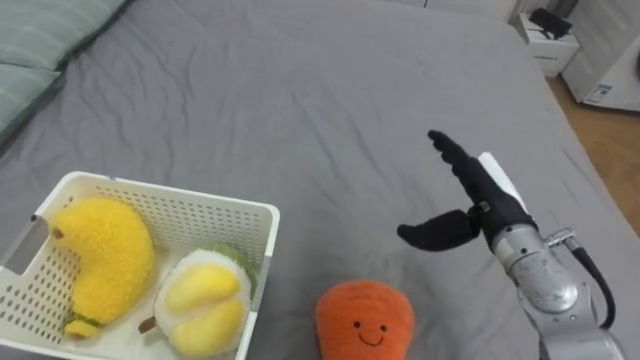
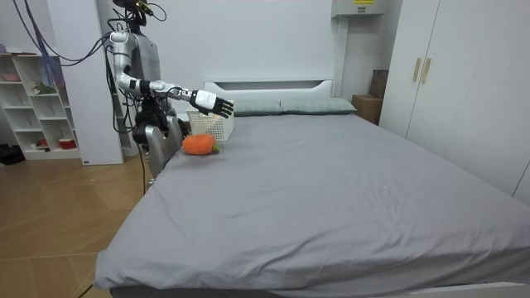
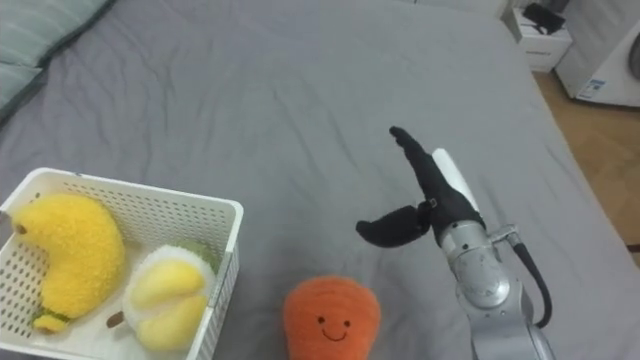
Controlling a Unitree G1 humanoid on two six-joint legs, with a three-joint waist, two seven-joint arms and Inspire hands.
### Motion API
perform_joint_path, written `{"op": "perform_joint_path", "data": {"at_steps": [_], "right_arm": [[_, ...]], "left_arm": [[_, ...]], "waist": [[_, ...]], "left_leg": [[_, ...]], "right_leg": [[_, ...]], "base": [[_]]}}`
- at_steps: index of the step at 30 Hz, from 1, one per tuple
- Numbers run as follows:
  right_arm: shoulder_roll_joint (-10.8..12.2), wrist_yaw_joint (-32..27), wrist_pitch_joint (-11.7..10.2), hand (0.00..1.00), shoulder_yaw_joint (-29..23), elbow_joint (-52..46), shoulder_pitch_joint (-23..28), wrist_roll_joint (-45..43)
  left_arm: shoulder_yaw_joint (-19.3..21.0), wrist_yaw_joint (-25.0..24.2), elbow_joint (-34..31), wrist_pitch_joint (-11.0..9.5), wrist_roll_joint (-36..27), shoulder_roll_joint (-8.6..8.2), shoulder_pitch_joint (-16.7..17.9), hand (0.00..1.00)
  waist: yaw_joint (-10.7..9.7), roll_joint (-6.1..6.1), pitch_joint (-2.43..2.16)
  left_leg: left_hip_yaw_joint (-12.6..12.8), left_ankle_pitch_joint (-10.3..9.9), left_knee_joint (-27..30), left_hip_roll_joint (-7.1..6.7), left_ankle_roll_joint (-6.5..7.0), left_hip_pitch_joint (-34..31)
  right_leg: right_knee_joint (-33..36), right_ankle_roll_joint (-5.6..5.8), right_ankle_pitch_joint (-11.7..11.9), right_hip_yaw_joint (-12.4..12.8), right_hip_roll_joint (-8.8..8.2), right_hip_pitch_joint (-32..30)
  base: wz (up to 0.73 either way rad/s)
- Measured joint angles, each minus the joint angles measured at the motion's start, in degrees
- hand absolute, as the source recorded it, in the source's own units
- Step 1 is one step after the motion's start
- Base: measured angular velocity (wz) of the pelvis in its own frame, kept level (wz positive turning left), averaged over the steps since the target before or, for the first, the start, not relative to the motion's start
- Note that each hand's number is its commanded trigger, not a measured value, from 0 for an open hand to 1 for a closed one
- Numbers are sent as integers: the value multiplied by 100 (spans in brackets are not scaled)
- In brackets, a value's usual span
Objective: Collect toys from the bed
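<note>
the right robot hand (image 1: 478, 208) hung above the grey bed (image 1: 300, 100), released: its fingers (image 1: 452, 158) were straight and pointed away across the sheet, its thumb was spread toward the robot's left, and it grasped nothing. in the room view the arm reached out level from the robot, which stood upright at the bedside near the head end, with the hand raised clear of the sheet.

a round orange plush toy (image 1: 365, 320) with a stitched smile lay on the bed at the robot's edge. it was nearer the robot than the hand and to the hand's left, apart from it. it sat just beside the right wall of a white slatted basket (image 1: 200, 215), with a narrow strip of sheet between them.

the basket rested on the bed at the robot's left. inside it were two toys: a yellow banana plush (image 1: 105, 255) against the left side, and a pale yellow and white fruit plush (image 1: 203, 300) with a green edge on the right side. the two lay slightly apart.

grey-green pillows (image 1: 40, 40) lay at the far left corner of the bed. past the far right corner stood a small white nightstand (image 1: 550, 45) on a wooden floor (image 1: 610, 150). the room view also showed a white headboard (image 2: 269, 85), a white wardrobe (image 2: 447, 74) at its right and an open shelf unit (image 2: 37, 99) behind the robot.
</note>
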Motion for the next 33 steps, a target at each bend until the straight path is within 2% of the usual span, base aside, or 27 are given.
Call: {"op": "perform_joint_path", "data": {"at_steps": [2,5,7,13,17,19,23,28,32,33], "right_arm": [[62,153,5,0,248,255,88,-107],[243,229,130,0,462,506,107,-241],[307,247,122,0,634,629,96,-381],[393,735,134,0,907,804,105,-968],[464,1005,244,0,1209,1150,81,-1076],[480,1249,267,0,1354,1366,76,-1484],[474,1401,323,0,1358,1603,-80,-1696],[483,1370,305,0,1407,1999,-270,-1807],[488,1267,212,0,1439,2259,-325,-1956],[487,1191,180,46,1437,2364,-335,-2055]], "left_arm": [[-45,11,0,0,-54,-3,-6,0],[-162,31,0,-1,-249,11,-13,0],[-193,41,5,-1,-277,8,-10,0],[-315,44,-138,-9,-286,-14,23,0],[-425,79,-250,-11,-332,-15,34,0],[-401,81,-249,-7,-322,-15,31,0],[-372,82,-257,12,-326,14,39,0],[-376,105,-281,12,-330,5,64,0],[-377,132,-290,4,-331,4,62,0],[-377,141,-304,2,-333,1,64,0]], "waist": [[3,22,14],[3,29,16],[44,50,13],[154,56,1],[199,41,-15],[329,44,-10],[430,6,0],[516,-131,33],[521,-132,30],[522,-125,31]], "left_leg": [[-2,-11,1,-1,-1,-10],[-12,-11,13,-7,0,-26],[-17,-11,13,-14,1,-24],[-142,-6,11,-40,10,-102],[-256,-6,10,-40,9,-95],[-256,-6,1,-42,10,-94],[-251,-8,2,-41,10,-104],[-265,-18,12,-50,15,-93],[-266,-16,18,-53,17,-62],[-267,-16,16,-53,17,-61]], "right_leg": [[1,0,-1,3,-2,3],[-10,0,-3,-1,-5,1],[-27,4,-5,-5,-7,4],[-96,17,-12,-160,-38,3],[-97,18,-11,-263,-39,30],[-101,18,-12,-265,-38,29],[-98,20,-14,-290,-41,37],[-108,24,-18,-287,-49,85],[-106,25,-17,-264,-48,104],[-106,24,-17,-262,-47,105]], "base": [[0],[0],[0],[11],[14],[0],[0],[1],[0],[0]]}}
